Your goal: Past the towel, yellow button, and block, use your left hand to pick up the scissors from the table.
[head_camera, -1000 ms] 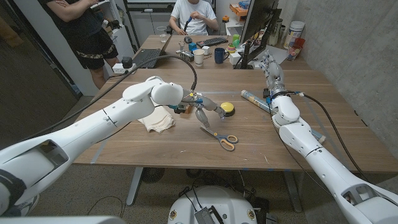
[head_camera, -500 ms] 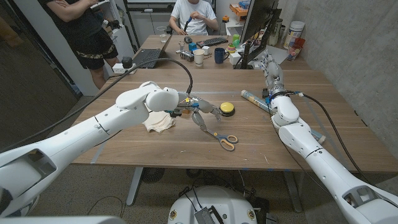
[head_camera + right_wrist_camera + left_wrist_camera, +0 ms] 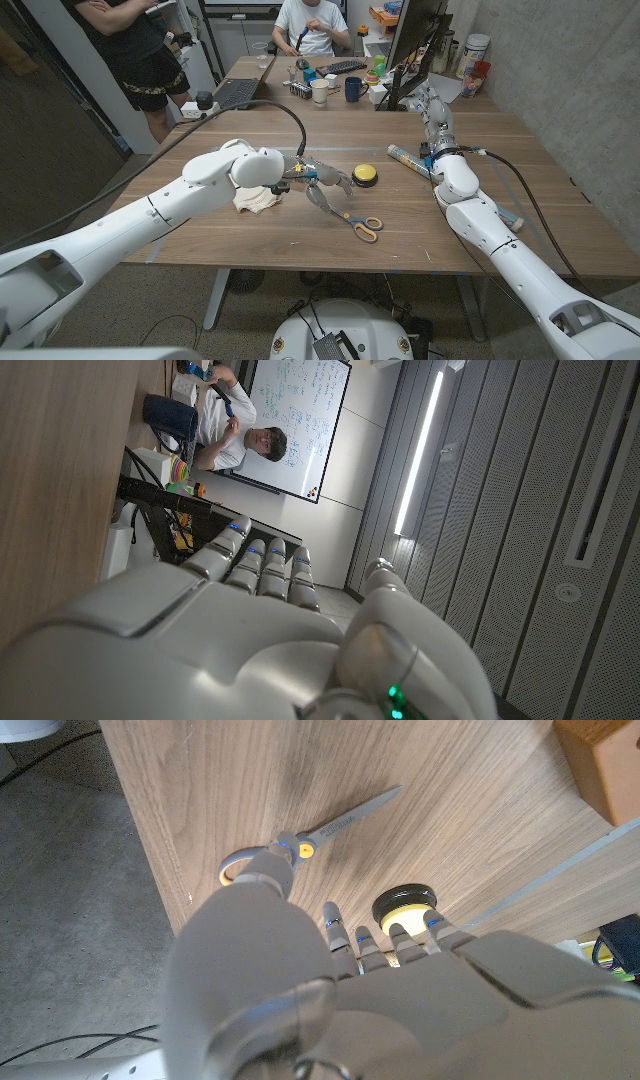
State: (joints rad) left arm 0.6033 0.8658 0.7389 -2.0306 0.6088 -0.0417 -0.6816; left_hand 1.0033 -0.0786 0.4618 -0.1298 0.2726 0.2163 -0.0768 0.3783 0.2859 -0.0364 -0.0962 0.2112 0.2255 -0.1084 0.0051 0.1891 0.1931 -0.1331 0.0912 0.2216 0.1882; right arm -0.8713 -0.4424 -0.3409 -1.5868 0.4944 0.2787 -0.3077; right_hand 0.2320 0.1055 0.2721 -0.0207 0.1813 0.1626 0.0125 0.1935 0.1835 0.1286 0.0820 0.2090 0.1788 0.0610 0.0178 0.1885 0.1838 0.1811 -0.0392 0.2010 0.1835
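— So how far along is it?
— Not grasped yet. The left hand [image 3: 322, 183] hovers empty with fingers spread, just beside the scissors' [image 3: 354, 221] blade tips.
— And the scissors?
— Flat on the bench [image 3: 420, 230], blades together, grey and yellow handles pointing away from the hand, yellow button [image 3: 366, 176] beyond them. Reaching and closing remain.

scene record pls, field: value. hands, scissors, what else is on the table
left hand: open, fingers spread, above the table between the towel and the scissors, holding nothing
right hand: at the table's far right edge, holding nothing that I can see
scissors: flat on the table, grey-and-yellow handles nearer the robot, not gripped
yellow button: beyond the scissors, beside the left hand
towel: crumpled, under the left forearm
block: not clear in the head view
task state: scissors not yet picked up
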